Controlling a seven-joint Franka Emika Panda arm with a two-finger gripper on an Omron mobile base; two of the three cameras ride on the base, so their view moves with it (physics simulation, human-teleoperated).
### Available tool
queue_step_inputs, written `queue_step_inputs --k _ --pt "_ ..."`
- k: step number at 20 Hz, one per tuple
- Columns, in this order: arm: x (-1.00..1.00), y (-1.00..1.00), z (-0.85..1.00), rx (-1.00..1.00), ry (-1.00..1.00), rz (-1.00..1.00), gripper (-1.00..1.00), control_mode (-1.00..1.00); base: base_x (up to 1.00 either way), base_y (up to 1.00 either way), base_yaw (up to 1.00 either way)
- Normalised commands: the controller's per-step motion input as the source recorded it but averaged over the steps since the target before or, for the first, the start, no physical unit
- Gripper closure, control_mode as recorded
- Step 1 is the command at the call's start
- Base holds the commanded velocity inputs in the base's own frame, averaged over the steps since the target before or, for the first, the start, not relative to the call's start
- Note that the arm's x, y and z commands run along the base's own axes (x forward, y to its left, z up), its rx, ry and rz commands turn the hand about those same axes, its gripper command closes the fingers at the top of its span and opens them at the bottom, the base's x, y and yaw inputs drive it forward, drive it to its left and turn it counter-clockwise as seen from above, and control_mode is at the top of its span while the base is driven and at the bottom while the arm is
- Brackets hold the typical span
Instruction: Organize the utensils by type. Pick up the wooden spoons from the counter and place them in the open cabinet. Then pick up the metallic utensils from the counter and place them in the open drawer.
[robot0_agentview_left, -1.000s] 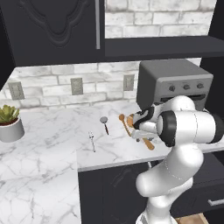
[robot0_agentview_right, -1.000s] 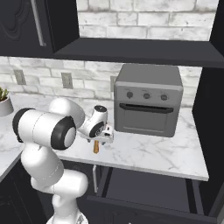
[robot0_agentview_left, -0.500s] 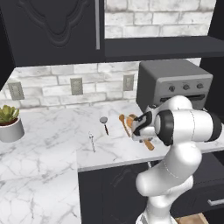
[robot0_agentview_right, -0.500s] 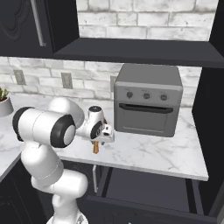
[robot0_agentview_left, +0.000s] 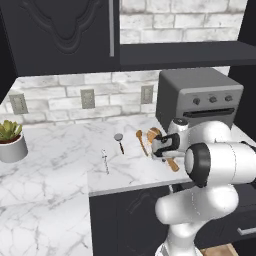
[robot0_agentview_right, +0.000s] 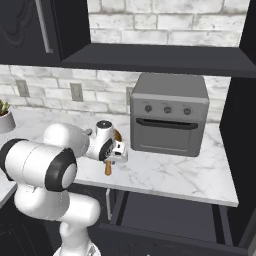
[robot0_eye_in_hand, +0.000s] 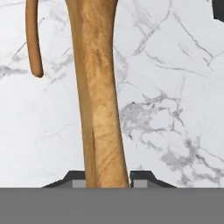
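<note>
Marble counter under black cabinet, gripper pinching wide wooden spoon handle.

Robot arm — glossy white rounded shells joined by dark grey joint rings; a white wrist ends in a dark-faced gripper — small dark fingertips.

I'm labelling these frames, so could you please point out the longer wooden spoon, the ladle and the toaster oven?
longer wooden spoon (robot0_eye_in_hand: 103, 113): hand view, middle of its handle.
ladle (robot0_agentview_left: 118, 136): left base view, its round grey head.
toaster oven (robot0_agentview_right: 168, 135): right base view, its front door.
</note>
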Motion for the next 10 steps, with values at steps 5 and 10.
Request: queue_step_inputs --k 5,10 --pt "-0.45 0.00 0.76 0.12 -0.01 0.08 1.00 -1.00 0.00 0.00 0.00" --pt "-0.47 0.07 0.73 0.00 -0.06 0.11 1.00 -1.00 0.00 0.00 0.00"
